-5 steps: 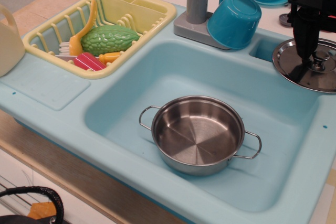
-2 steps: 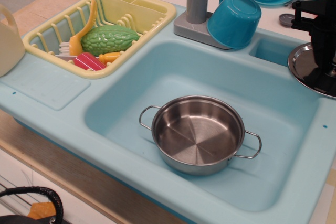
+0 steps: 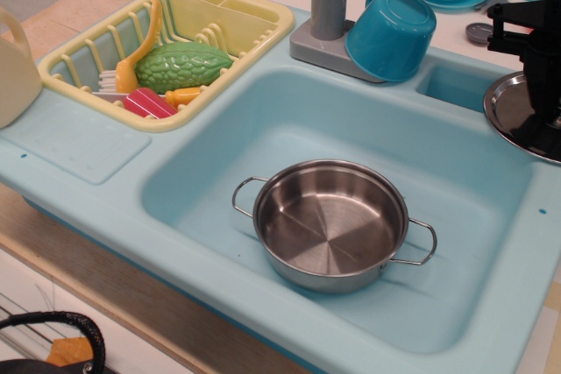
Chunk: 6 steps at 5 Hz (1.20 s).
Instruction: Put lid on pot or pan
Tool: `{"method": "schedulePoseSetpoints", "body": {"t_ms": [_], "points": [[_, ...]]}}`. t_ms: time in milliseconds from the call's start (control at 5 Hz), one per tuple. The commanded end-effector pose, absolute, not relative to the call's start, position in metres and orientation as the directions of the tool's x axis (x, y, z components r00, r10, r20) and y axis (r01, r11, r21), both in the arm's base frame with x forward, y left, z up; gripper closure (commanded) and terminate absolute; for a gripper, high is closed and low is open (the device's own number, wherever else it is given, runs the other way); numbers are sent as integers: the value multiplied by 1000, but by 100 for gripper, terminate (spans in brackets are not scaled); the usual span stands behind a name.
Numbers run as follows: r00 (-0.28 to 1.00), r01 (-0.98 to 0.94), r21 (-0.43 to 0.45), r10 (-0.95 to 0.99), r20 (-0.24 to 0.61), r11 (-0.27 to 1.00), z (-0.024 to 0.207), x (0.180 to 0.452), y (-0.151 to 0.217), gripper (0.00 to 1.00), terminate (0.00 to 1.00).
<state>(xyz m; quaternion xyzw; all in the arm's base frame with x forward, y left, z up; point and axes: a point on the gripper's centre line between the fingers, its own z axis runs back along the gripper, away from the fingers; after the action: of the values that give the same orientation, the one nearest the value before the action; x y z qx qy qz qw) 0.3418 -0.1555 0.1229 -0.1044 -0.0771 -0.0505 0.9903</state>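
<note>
The gripper stands over the lid at the sink rim's right edge — its jaws cut off, so grip unclear. The pot sits open, well left and below.

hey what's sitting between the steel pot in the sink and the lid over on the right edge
Nothing: in the one camera view, only bare sink basin and rim separate the pot from the lid, which sits under the gripper.

**Cut Off at the Right Edge**

The flat shiny steel lid is cropped by the right border and partly covered by the black robot gripper. The gripper's fingertips are not shown, so its state cannot be judged.
</note>
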Motion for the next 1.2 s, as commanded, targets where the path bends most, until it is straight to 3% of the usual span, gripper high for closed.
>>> {"method": "schedulePoseSetpoints", "body": {"t_ms": [0, 200, 1000], "points": [[988, -14, -139, 35, 148, 990, 153, 331, -139, 100, 0], [986, -89, -98, 101, 132, 991, 172, 311, -137, 100, 0], [951, -278, -128, 291, 103, 952, 156, 240, -101, 100, 0]]}}
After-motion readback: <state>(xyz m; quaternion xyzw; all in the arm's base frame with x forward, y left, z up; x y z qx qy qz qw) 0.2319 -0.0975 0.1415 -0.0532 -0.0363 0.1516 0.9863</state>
